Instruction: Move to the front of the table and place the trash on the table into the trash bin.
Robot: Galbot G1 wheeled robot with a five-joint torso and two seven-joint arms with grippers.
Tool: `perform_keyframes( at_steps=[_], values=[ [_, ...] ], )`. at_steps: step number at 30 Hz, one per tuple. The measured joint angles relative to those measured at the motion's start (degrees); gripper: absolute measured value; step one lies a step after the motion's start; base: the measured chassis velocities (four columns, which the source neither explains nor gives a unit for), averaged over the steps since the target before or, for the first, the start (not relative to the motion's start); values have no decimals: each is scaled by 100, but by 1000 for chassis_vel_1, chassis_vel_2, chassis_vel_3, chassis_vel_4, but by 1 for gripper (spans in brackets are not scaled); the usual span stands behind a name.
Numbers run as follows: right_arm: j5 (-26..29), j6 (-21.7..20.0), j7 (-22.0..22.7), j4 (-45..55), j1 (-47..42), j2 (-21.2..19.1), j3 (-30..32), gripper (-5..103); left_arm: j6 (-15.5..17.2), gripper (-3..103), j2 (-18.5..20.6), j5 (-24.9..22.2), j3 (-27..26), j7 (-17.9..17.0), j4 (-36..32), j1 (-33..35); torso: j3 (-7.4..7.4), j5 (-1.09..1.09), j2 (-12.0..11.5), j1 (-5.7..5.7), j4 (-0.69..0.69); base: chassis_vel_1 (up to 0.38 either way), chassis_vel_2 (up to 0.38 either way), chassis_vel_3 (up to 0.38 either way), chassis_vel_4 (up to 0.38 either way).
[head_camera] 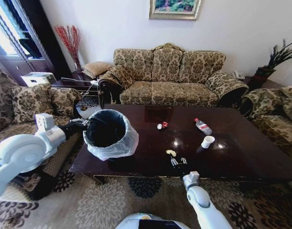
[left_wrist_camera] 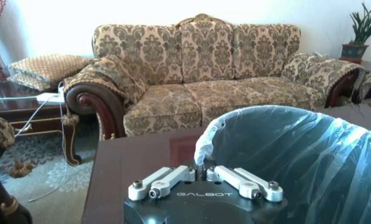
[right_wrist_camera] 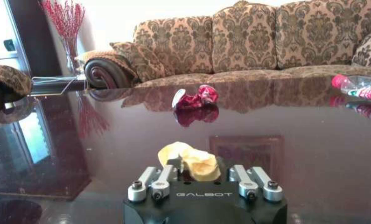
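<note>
The dark glossy table (head_camera: pixel 251 157) carries the trash bin (head_camera: pixel 110 133) at its left end. Right of the bin lie a yellowish scrap (head_camera: pixel 171 153) near the front edge, a red-white crushed can farther back, then a paper cup (head_camera: pixel 207 141) and a plastic bottle (head_camera: pixel 203 126) beyond it.

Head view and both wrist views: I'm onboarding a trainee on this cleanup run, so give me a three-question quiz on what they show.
1. True or false: the trash bin stands on the floor beside the table.
2. Which piece of trash is the right gripper at? A) paper cup B) yellowish scrap C) plastic bottle
3. Fill in: the left gripper is at the bin's ____.

Key:
1. False; it sits on the table's left end.
2. B; the scrap lies between its fingers at the table's near edge.
3. Rim, on the bag folded over it.
</note>
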Motion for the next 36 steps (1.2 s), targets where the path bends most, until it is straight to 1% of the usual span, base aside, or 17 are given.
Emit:
perform_keyframes(
  at_steps=[5,6,7,9,11,17,19,20,23,25,26,27,28,29,32,34,36],
  values=[
    [-12,20,-10,-88,13,-9,-10,13,-15,4,4,5,0,21,25,10,0,-1,0,-1,1,0,0,0,0],
    [-12,20,-10,-88,13,-9,-10,13,-15,4,4,5,0,21,25,10,0,-1,0,-1,1,0,0,0,0],
    [-11,24,-10,-88,2,-9,-10,7,-25,4,-1,15,0,29,28,20,0,-1,0,-1,1,0,0,0,0],
    [-12,28,-10,-86,-10,-9,-9,7,-33,4,-5,23,1,36,33,29,0,-1,0,0,1,0,0,0,0],
    [-6,66,-15,-58,-45,-20,-8,1,-45,4,-7,37,3,42,42,43,0,0,0,0,0,0,0,0,0],
    [209,371,-233,380,-210,-75,50,0,-48,4,22,42,-10,53,95,66,0,-1,0,0,1,0,0,0,0],
    [387,539,-454,990,-318,-122,113,0,-48,4,54,42,-35,58,114,87,0,-1,0,0,0,0,0,0,0],
    [387,539,-454,990,-318,-122,113,0,-48,4,54,42,-35,58,114,87,0,-1,0,0,0,0,0,0,0],
    [675,573,-773,2131,-349,-239,59,0,-34,4,108,41,-44,62,96,147,0,-4,0,0,1,0,0,0,0],
    [715,548,-823,2331,-327,-262,19,0,-22,4,122,41,-45,62,77,158,0,-4,0,0,1,0,0,0,0],
    [777,385,-900,2856,-212,-344,-120,0,23,4,191,36,-41,62,2,187,-1,-4,0,-1,3,0,0,0,0],
    [789,248,-910,3116,-132,-385,-210,0,42,4,254,31,-27,64,-36,197,-1,-3,0,-1,3,0,0,0,0],
    [789,248,-910,3116,-132,-385,-210,0,42,4,254,31,-27,64,-36,197,-1,-3,0,-1,3,0,0,0,0],
    [806,109,-923,3397,-26,-437,-365,0,68,4,319,28,-21,80,-101,226,-1,-1,0,0,0,0,0,0,0],
    [827,-86,-1079,3974,239,-557,-870,0,137,4,360,5,-36,127,-306,323,0,-1,0,0,0,0,0,0,0],
    [830,-107,-1128,4068,271,-574,-963,0,149,4,360,2,-42,124,-339,340,0,0,0,0,1,0,0,0,0],
    [803,-185,-1357,4369,352,-646,-1348,0,186,4,359,-24,-69,82,-486,417,-1,-1,0,0,1,0,0,0,0]
  ],
)
